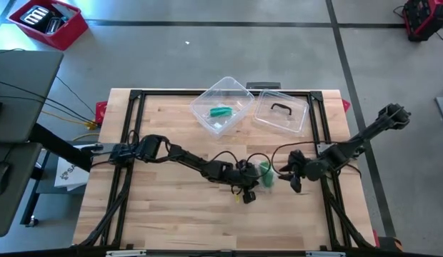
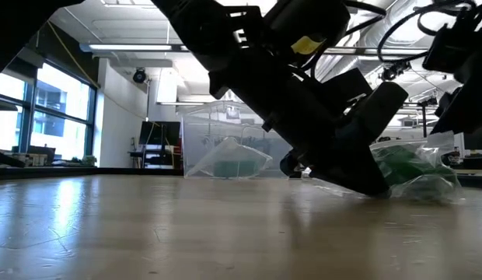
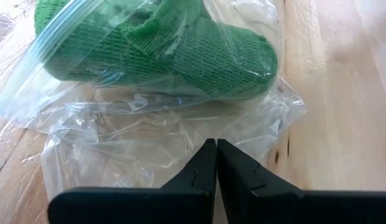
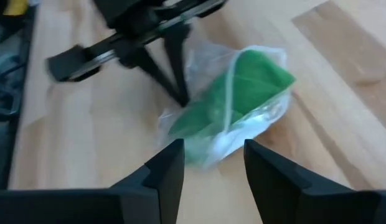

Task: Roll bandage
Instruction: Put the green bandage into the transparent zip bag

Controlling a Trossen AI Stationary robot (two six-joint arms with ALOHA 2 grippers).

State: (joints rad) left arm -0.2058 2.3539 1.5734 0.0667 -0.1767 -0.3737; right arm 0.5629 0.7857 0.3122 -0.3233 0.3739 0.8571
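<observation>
Near the front-middle of the pale wooden table (image 1: pixel 171 214), the left gripper (image 3: pixel 216 163) was clenched, its two dark fingers pinched together on the loose, empty edge of the clear, crinkled plastic zip bag (image 3: pixel 137 134). Inside that bag lay the green woven bandage roll (image 3: pixel 199 53), resting on the table just beyond the fingertips. It looked light and soft, likely to squash under pressure, while the bag's film seemed slippery and prone to slide off; a hold on the film alone would probably drag the bag rather than control the roll. The roll's long axis ran roughly crosswise to the left gripper's reach, one rounded end pointing toward the table's front edge.

Just right of the bag, the right gripper (image 4: pixel 208 163) hovered released, holding nothing.

Farther back sat a clear plastic box (image 1: pixel 223 107) holding another green item, and its clear lid (image 1: pixel 281 114) beside it.
</observation>
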